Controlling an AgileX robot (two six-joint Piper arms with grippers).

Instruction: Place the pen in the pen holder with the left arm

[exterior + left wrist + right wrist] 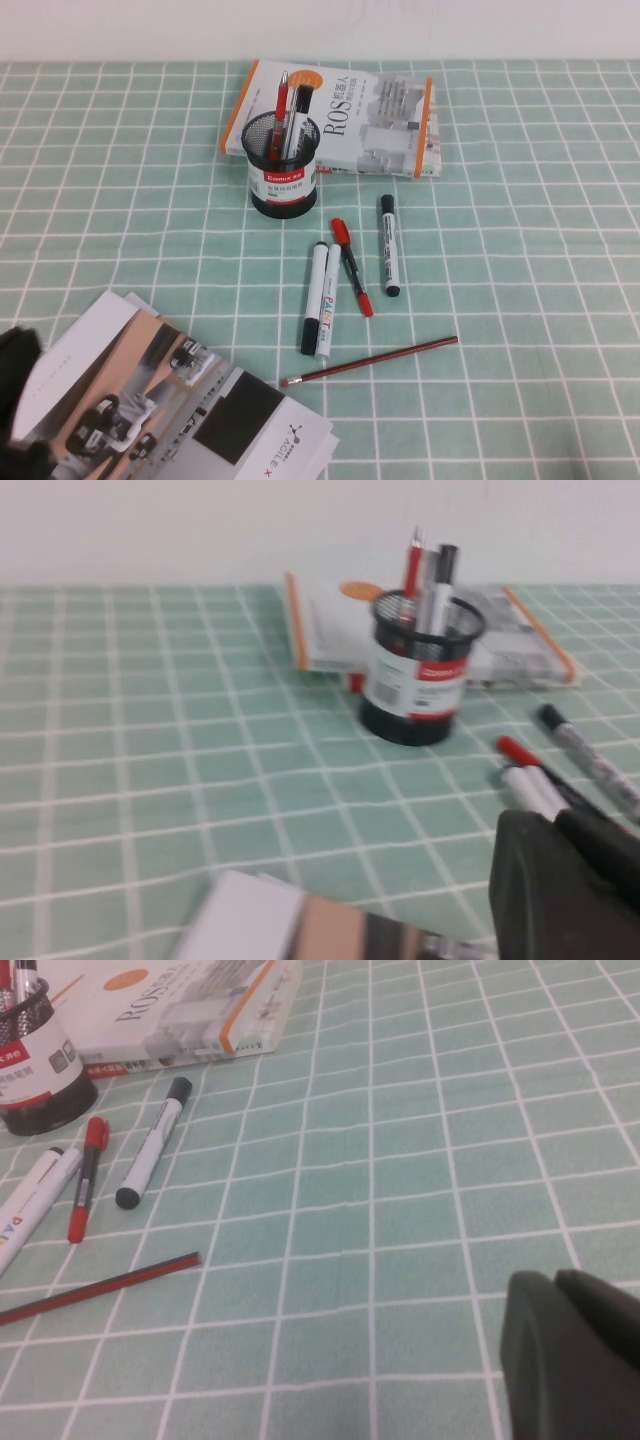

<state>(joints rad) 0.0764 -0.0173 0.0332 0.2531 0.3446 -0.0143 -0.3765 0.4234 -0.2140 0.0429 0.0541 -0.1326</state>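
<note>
The slim red pen (pixel 282 98) stands upright inside the black mesh pen holder (pixel 283 165), beside a red-capped marker and a black-capped one. In the left wrist view the pen (pixel 411 568) rises out of the holder (pixel 414 675) across the table. My left gripper (pixel 557 822) is shut with nothing in it, well above the table and well away from the holder. A black part of the left arm (pixel 15 372) shows at the table's near left corner. My right gripper (pixel 558 1281) is shut and empty above bare cloth. It is out of the high view.
An orange-edged book (pixel 340 110) lies behind the holder. In front of it lie a black-capped white marker (pixel 389 258), a red-capped pen (pixel 351 265), two white markers (pixel 318 298) and a dark-red pencil (pixel 372 361). An open magazine (pixel 160 400) covers the near left.
</note>
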